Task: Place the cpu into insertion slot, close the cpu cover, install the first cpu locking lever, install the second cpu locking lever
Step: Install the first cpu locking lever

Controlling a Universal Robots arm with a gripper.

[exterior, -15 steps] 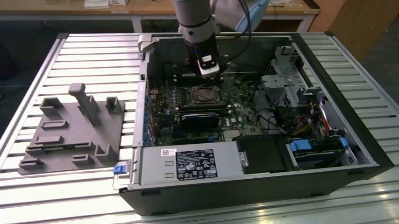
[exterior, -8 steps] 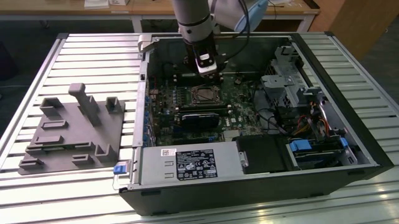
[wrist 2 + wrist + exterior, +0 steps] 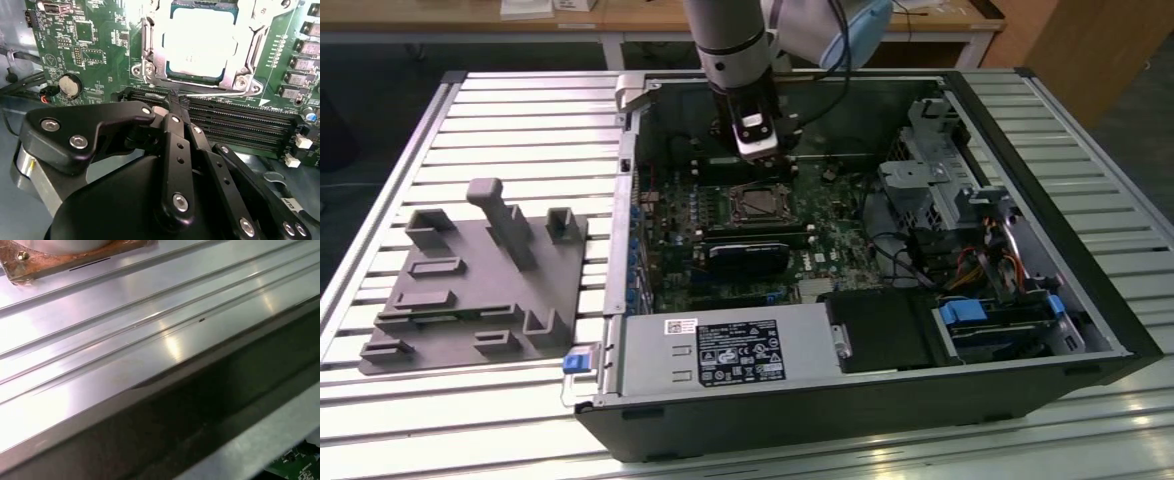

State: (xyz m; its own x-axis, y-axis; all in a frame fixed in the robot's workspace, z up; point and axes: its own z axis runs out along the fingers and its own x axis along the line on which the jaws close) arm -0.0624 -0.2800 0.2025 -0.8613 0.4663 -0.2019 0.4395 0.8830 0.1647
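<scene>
Your gripper (image 3: 177, 102) has its fingers drawn together, tips at the locking lever (image 3: 215, 91). The cpu (image 3: 200, 42) lies in the insertion slot (image 3: 197, 76), framed by the cpu cover (image 3: 159, 60). Push steadily, because the thin rod looks likely to slip.

An open computer case (image 3: 854, 425) is recorded lying on the slatted metal table (image 3: 440, 420). A grey moulded fixture (image 3: 467, 290) is noted beside it, on the exterior view's left. A labelled box (image 3: 720, 352), possibly a power supply, is seated inside the case.
</scene>
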